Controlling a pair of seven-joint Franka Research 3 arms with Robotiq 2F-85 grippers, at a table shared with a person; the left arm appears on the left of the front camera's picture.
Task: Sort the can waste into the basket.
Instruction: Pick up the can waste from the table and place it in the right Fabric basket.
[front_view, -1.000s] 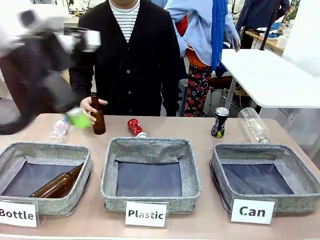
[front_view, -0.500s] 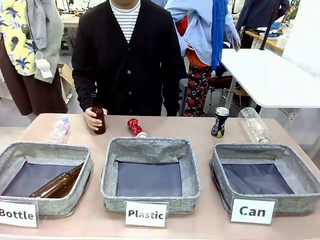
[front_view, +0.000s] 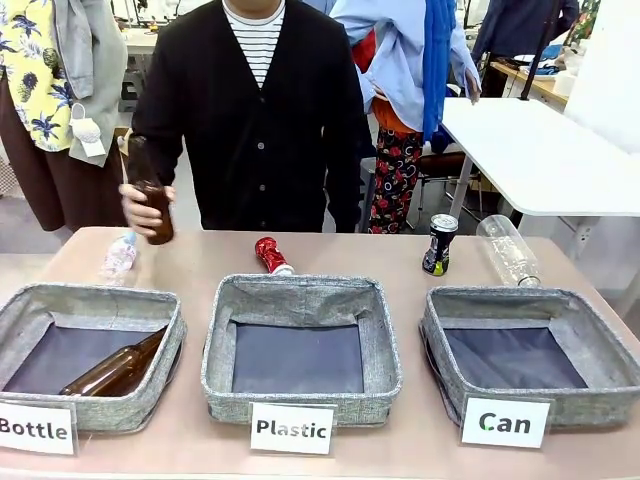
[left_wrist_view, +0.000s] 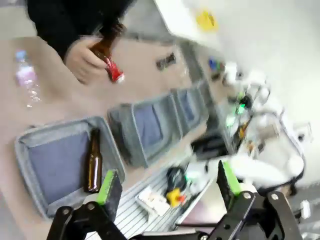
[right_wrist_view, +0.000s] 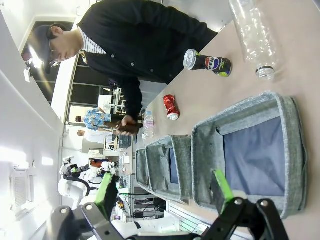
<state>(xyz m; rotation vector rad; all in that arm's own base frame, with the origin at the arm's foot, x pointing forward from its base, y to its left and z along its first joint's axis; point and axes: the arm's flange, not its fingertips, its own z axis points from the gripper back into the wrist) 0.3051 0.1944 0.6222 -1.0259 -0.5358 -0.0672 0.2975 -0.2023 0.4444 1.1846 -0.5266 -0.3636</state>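
I see the table (front_view: 400, 255) with the Can basket (front_view: 590, 405) at its near right. My left gripper (left_wrist_view: 168, 182) and right gripper (right_wrist_view: 164, 186) both have jaws spread wide, gripping nothing. The black can (front_view: 439, 244) stands upright just beyond that basket's far left corner. The red can (front_view: 271, 255) lies just beyond the middle basket (front_view: 360, 405).

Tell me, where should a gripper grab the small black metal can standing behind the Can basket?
Probably around the black metal can at mid-height, coming down from above: it stands upright, the grey woven basket labelled Can sits close in front, and the clear plastic bottle lies apart on its right.
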